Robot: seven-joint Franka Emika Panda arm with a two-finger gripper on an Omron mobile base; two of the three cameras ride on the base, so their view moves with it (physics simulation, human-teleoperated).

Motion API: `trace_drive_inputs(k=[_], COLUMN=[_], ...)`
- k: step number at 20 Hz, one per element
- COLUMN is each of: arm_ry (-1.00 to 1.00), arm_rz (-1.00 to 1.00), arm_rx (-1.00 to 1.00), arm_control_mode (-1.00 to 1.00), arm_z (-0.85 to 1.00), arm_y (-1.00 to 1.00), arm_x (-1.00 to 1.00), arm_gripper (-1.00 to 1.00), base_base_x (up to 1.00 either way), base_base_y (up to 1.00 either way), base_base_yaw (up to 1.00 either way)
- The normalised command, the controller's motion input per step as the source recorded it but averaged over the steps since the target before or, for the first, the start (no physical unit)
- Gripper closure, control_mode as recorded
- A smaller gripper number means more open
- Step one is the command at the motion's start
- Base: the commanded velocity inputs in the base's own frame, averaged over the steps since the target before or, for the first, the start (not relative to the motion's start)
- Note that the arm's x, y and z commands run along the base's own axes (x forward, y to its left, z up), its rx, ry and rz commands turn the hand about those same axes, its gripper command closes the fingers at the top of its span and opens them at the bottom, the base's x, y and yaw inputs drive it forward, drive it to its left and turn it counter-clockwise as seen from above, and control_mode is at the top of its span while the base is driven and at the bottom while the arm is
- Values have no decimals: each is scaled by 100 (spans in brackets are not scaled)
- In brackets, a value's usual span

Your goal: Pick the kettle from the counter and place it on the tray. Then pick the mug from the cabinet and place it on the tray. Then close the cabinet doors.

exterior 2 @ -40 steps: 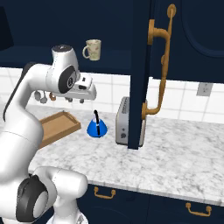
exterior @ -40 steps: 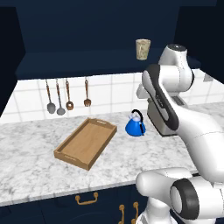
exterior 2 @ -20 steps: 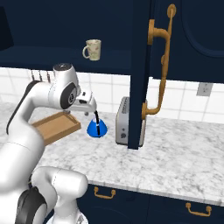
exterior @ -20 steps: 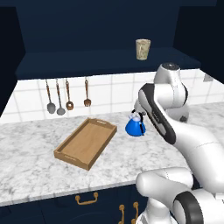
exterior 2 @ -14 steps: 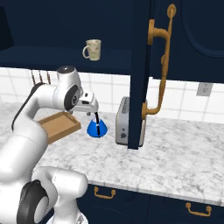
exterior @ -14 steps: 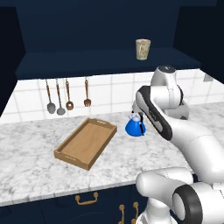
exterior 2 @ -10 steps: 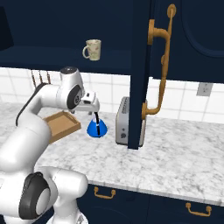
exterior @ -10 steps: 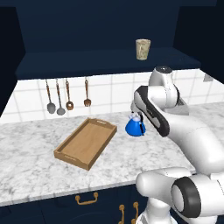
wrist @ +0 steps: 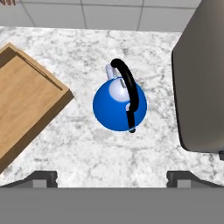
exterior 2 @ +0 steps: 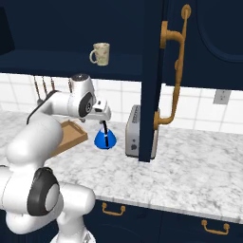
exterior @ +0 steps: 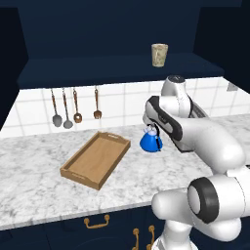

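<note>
Hovering spread above the unlabelled kettle (wrist: 119,103): the gripper (wrist: 112,177).

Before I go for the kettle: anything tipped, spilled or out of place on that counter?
Nothing stands out. The kettle stands upright on the counter between the tray and the toaster, touching neither. The open gripper hangs above it. The mug sits upright in the cabinet.

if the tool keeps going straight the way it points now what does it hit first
Most likely the black arched handle of the kettle, which sits centred ahead of the open tool on the counter. How much gap remains is unclear.
</note>
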Motion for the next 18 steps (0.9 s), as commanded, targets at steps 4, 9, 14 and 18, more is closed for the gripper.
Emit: trace_drive_inputs(k=[4, 9, 14, 18], arm_ry=[0, 0, 0, 0], arm_rz=[0, 0, 0, 0], arm_rx=[0, 0, 0, 0], arm_control_mode=[-100, -100, -100, -100], arm_z=[-30, -28, -11, -10], arm_y=[-1, 0, -7, -11], arm_x=[14, 6, 17, 31], arm_gripper=[-100, -100, -100, -100], base_base_x=[0, 0, 0, 0], base_base_y=[0, 0, 0, 0], base_base_yaw=[0, 0, 0, 0])
